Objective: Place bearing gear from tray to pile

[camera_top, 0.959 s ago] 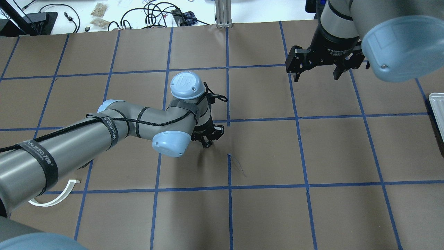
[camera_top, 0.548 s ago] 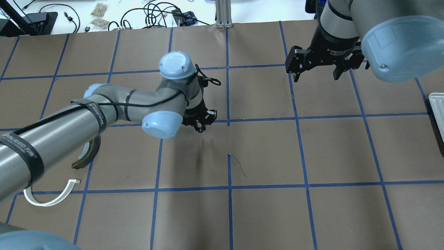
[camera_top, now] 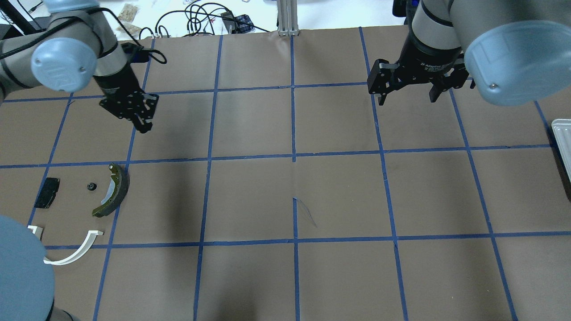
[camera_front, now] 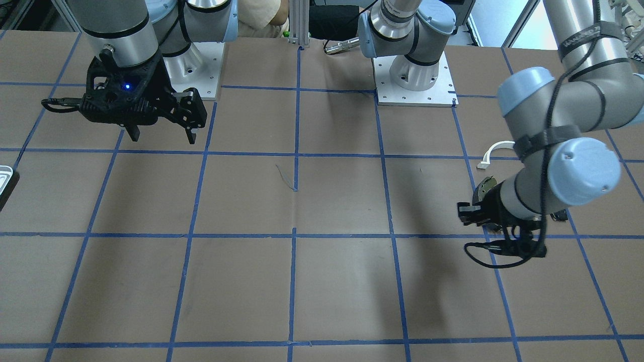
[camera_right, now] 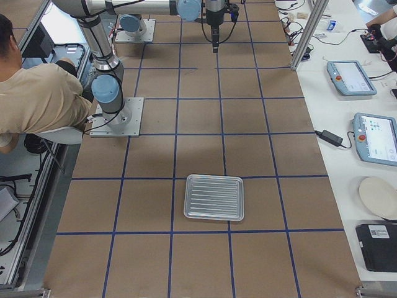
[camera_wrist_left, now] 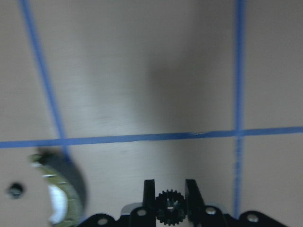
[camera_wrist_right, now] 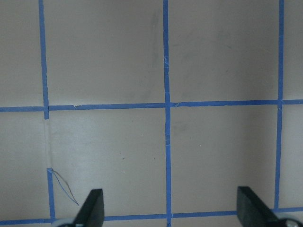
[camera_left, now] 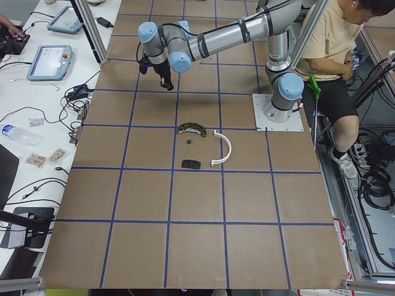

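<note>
Left gripper [camera_wrist_left: 170,188]: I see it clamped on the bearing gear [camera_wrist_left: 170,211]. My overhead view puts it well beyond the brake shoe [camera_top: 111,191], the front view just beside it.
Bearing gear: off the table, pinched between both fingers.
Right gripper [camera_top: 407,99]: spread wide, holding nothing, far across the table from the brake shoe.
Pile [camera_left: 193,129]: black pad [camera_top: 47,192] and small black part [camera_top: 91,187] on the brake shoe's hollow side, white arc [camera_top: 73,252] nearer the robot.
Tray [camera_right: 214,197]: at the table end opposite the brake shoe.
</note>
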You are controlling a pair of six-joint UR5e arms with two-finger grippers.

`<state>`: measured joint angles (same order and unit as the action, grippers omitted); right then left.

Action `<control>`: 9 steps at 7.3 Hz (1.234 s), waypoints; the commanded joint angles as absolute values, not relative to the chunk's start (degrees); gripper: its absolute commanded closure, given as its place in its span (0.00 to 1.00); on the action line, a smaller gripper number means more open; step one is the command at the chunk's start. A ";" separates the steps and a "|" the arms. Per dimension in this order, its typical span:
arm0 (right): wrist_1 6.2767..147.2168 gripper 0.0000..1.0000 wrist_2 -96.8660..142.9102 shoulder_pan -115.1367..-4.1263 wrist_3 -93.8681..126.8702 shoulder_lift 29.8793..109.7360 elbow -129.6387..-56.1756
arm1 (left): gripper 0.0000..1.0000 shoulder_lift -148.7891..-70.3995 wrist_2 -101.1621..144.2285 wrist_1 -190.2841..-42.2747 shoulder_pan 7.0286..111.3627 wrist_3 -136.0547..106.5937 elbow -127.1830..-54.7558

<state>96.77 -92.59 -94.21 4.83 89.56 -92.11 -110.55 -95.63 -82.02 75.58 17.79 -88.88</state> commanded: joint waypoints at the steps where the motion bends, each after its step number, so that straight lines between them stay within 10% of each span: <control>1: 96.77 0.00 -92.64 -94.22 4.83 89.56 -92.11 | 1.00 -110.39 -99.58 -82.18 63.34 30.26 -89.99; 9: 96.68 0.00 -92.90 -94.22 4.48 89.56 -92.11 | 1.00 -112.85 -98.00 -60.64 56.08 39.90 -106.52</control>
